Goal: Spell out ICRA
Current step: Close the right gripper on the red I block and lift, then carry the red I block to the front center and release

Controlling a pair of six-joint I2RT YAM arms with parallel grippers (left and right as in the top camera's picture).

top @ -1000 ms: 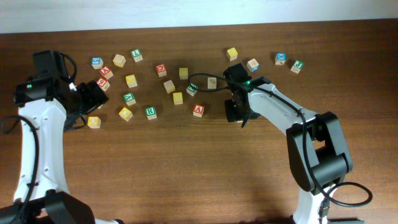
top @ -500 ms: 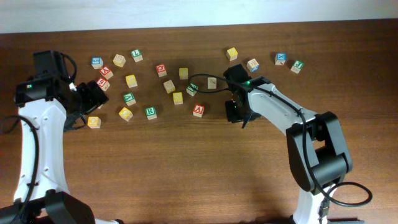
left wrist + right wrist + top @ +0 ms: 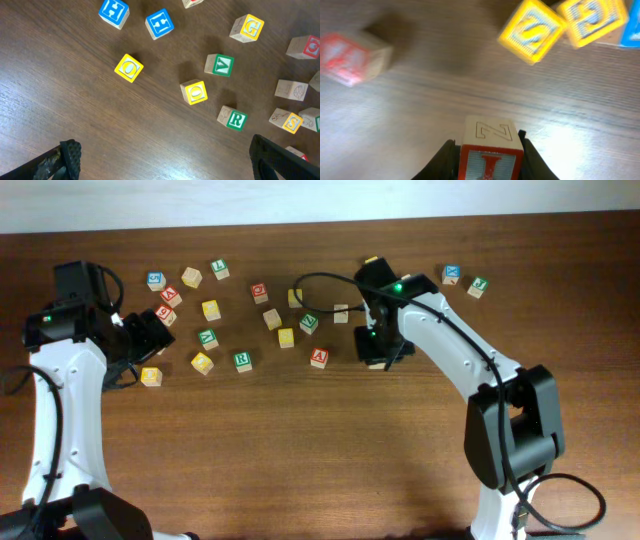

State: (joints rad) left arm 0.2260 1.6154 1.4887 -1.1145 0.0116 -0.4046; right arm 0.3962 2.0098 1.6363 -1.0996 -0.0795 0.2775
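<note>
My right gripper (image 3: 491,150) is shut on a wooden block (image 3: 491,145) with a red I on its front face and a Z on top, held just above the table. In the overhead view the right gripper (image 3: 374,348) is right of the red A block (image 3: 319,358). The green R block (image 3: 242,361) lies further left; it also shows in the left wrist view (image 3: 232,119). My left gripper (image 3: 165,167) is open and empty, above bare wood near the left blocks, and it also shows in the overhead view (image 3: 150,330). I cannot pick out a C block.
Several letter blocks are scattered across the far half of the table (image 3: 320,460). Yellow blocks (image 3: 532,30) lie just beyond the held block. Yellow O blocks (image 3: 129,67) and a green V block (image 3: 220,65) lie ahead of the left gripper.
The right arm has swung and moved its gripper with the I block a little left and toward the far side. The left arm has not moved.
</note>
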